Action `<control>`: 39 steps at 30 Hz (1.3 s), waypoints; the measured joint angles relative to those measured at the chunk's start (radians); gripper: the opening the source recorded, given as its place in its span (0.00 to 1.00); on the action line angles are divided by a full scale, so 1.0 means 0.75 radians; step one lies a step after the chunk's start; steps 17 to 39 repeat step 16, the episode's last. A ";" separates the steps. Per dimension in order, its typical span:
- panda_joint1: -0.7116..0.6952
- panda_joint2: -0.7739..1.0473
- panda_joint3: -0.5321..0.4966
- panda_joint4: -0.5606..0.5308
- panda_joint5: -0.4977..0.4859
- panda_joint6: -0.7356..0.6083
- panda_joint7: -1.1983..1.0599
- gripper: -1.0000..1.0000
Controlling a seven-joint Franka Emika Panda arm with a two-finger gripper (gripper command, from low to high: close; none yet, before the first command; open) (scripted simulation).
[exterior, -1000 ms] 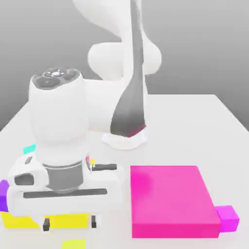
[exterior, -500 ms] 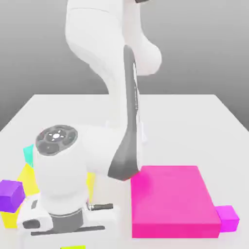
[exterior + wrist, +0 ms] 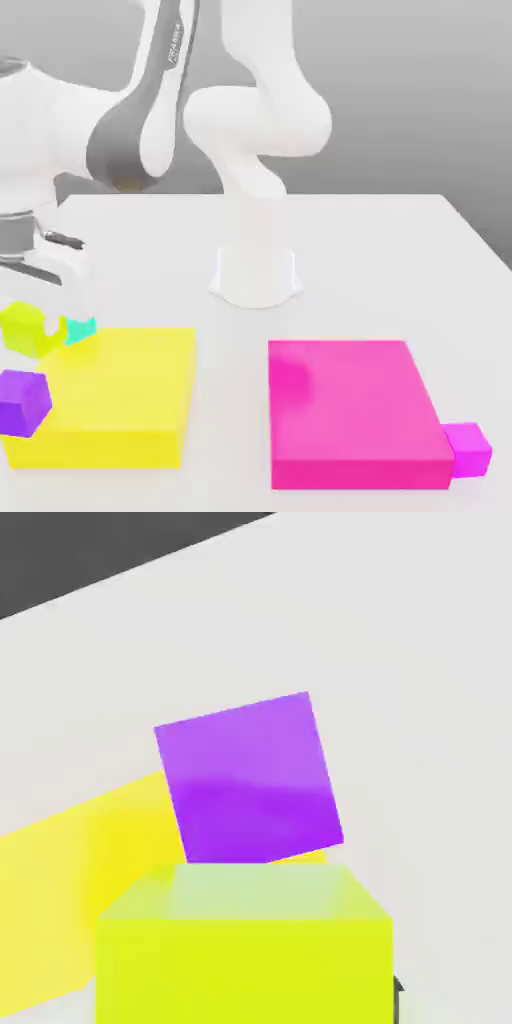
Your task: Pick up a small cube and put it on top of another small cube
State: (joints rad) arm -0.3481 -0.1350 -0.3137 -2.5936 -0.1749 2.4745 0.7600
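Observation:
The small lime yellow-green cube [image 3: 28, 328] hangs just under my hand at the exterior view's far left, with my gripper [image 3: 32, 312] shut on it. The hand view has this cube [image 3: 245, 947] close up, and the purple small cube [image 3: 250, 777] lies beyond it. That purple cube [image 3: 22, 402] rests at the left edge of the big flat yellow block [image 3: 115, 400], lower in the exterior view than the held cube. A teal small cube [image 3: 79, 328] sits right beside the lime one, partly hidden by it.
A big magenta block [image 3: 350, 410] lies at the exterior view's right, with a small magenta cube [image 3: 467, 447] against its right corner. The arm's white base [image 3: 255, 270] stands mid-table, and the arm arcs over toward the left.
The gripper shut on the lime cube. The hand then rose from low at the front and swung to the exterior view's left, carrying the cube and uncovering the yellow block.

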 joint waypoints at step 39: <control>-0.178 -0.102 -0.130 -0.305 0.018 0.196 0.092 1.00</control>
